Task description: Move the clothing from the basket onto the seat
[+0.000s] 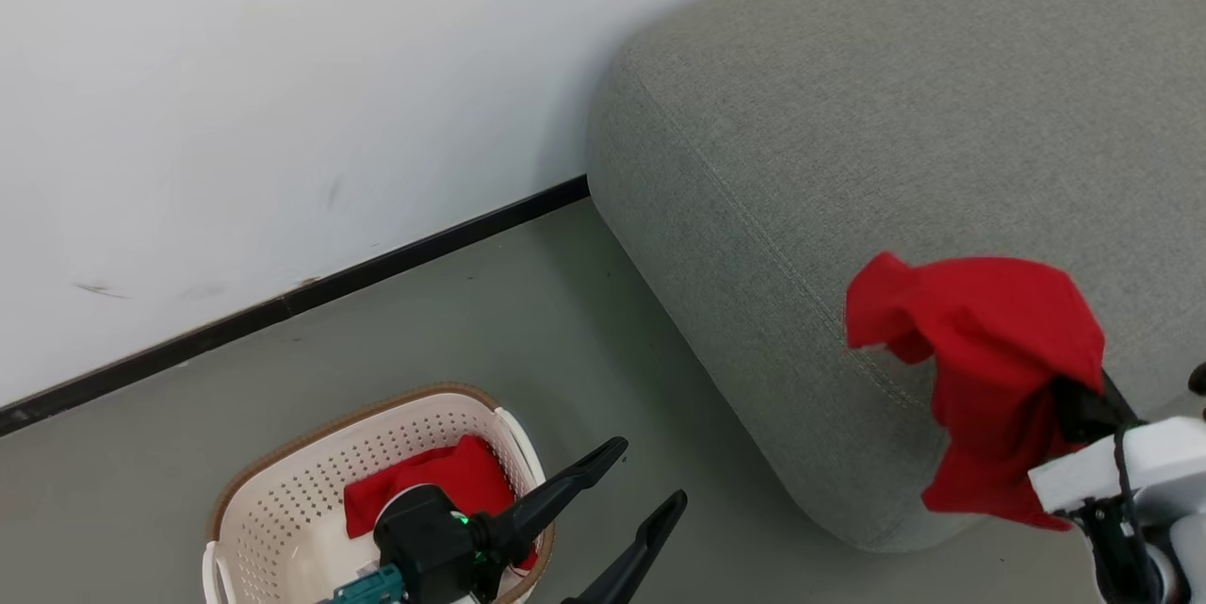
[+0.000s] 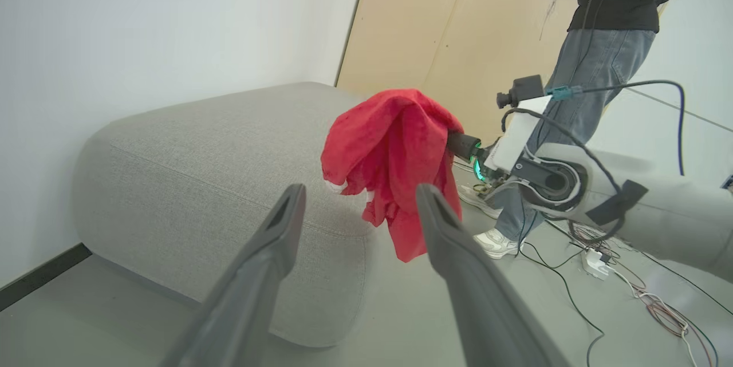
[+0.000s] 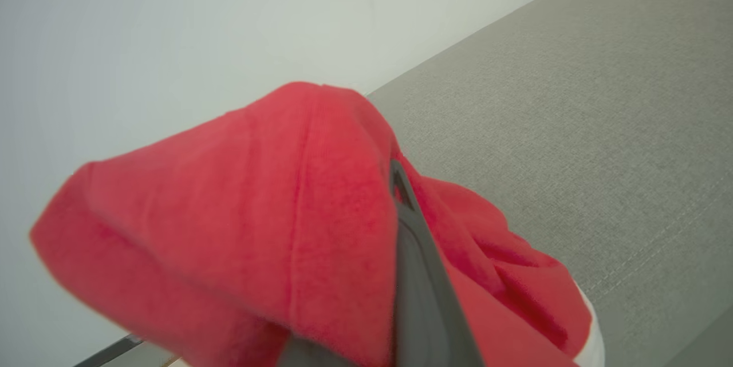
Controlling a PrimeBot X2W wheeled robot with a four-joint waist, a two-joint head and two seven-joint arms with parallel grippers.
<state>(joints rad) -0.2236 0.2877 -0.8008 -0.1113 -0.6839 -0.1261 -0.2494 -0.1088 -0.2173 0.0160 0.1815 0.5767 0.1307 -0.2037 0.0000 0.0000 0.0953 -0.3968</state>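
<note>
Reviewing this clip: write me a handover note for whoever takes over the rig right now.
The left gripper is open and empty, next to the basket, with its fingers pointing toward the sofa.
The right gripper is shut on a red garment, which hangs in the air by the sofa's front corner and is not resting on it.
The second red garment lies in the basket on the floor.
Done: one piece lifted out.
Left: lay it on the sofa, then fetch the other.
</note>
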